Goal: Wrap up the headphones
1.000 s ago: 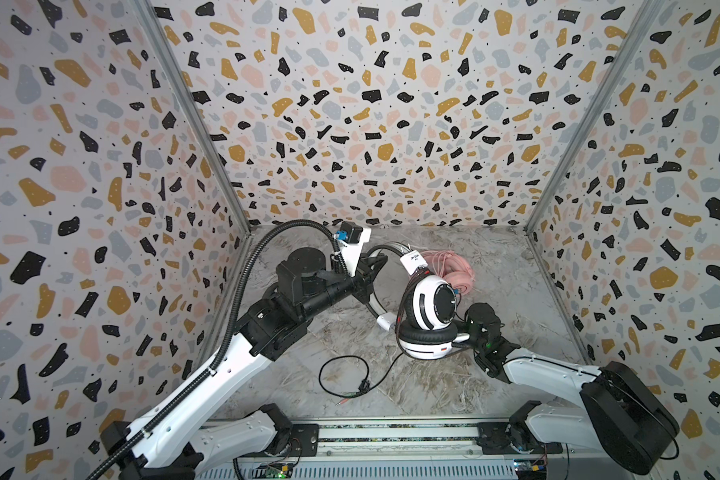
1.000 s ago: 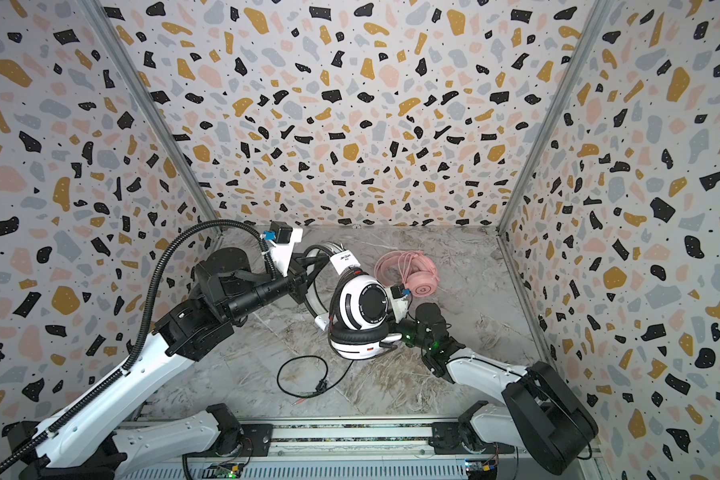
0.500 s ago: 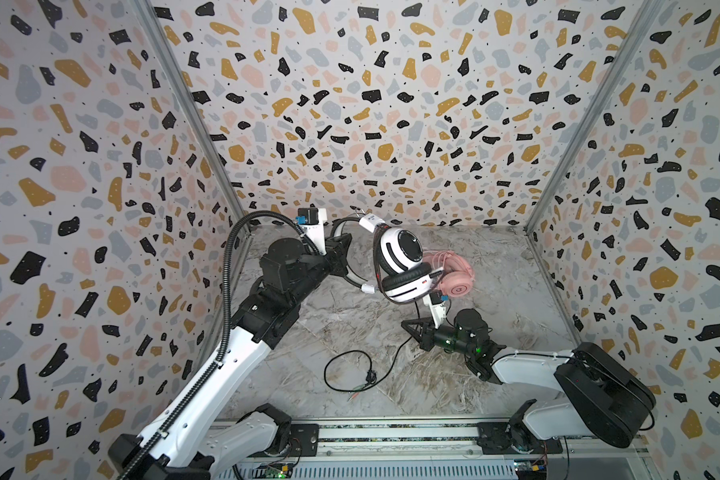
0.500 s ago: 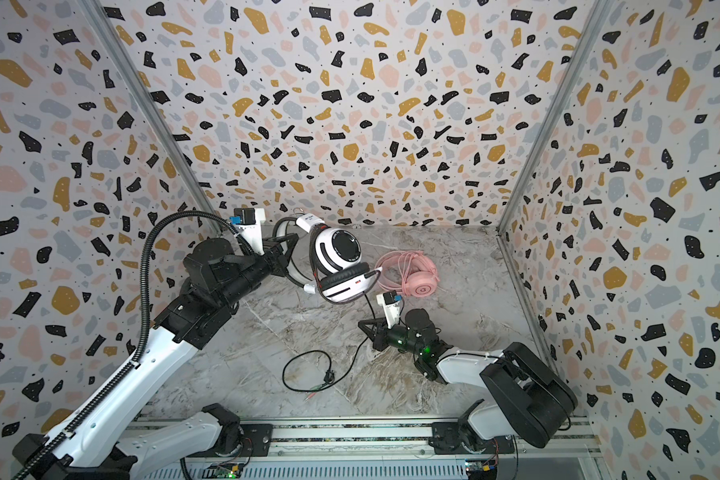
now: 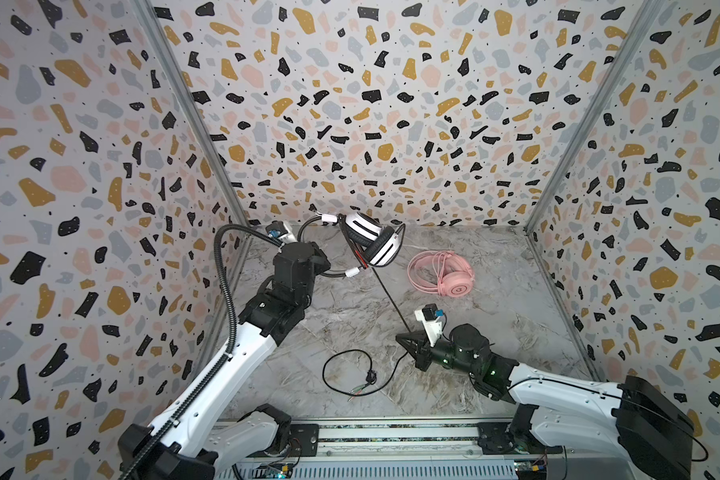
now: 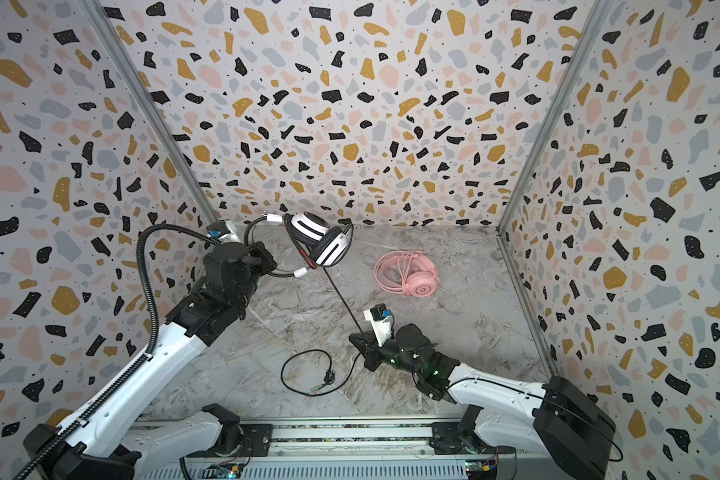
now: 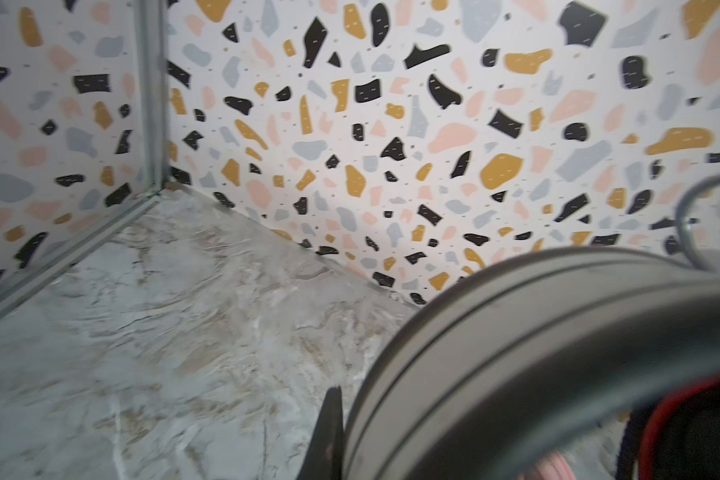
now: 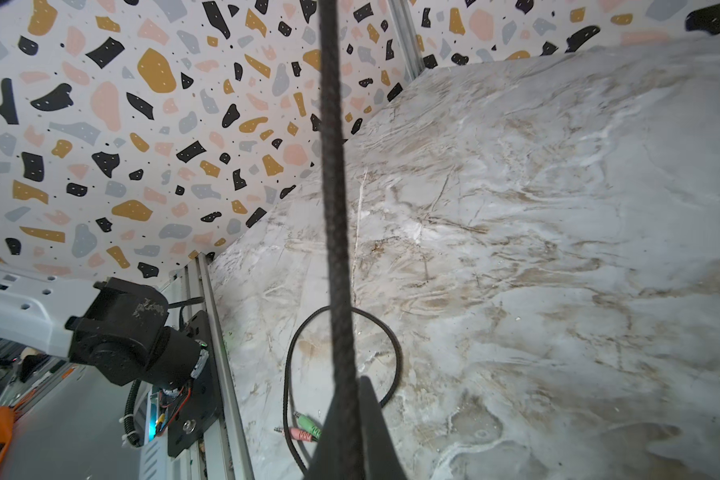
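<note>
Two robot arms work over a marble-patterned desk (image 5: 495, 332) boxed in by speckled walls (image 5: 350, 104). Near the desk's back left corner, the left tool (image 5: 325, 264) is closed on the white-and-black headset (image 5: 371, 241) and holds it clear of the surface. The ear cups hang toward the middle of the back edge in both top views. The left wrist view shows the grey headband (image 7: 516, 353) at the lower right, with one dark finger (image 7: 329, 436) of the tool pressed against its side.

From the raised headset, the black cable (image 5: 387, 295) runs in a taut, straight line down to the right tool (image 5: 404, 338). That tool sits low over the desk, toward the middle of the front edge. Its jaws are pinched together on the cable, and the right wrist view shows the braided cord rising straight out from between them.

Past the right tool, the slack end of the cable lies in a loose loop on the desk. It ends in green and pink plugs (image 8: 304, 428) near the front edge.

The pink headset (image 5: 449, 276) lies flat toward the back right of the desk, well apart from both tools. Its pink cord is gathered in coils over its band.
</note>
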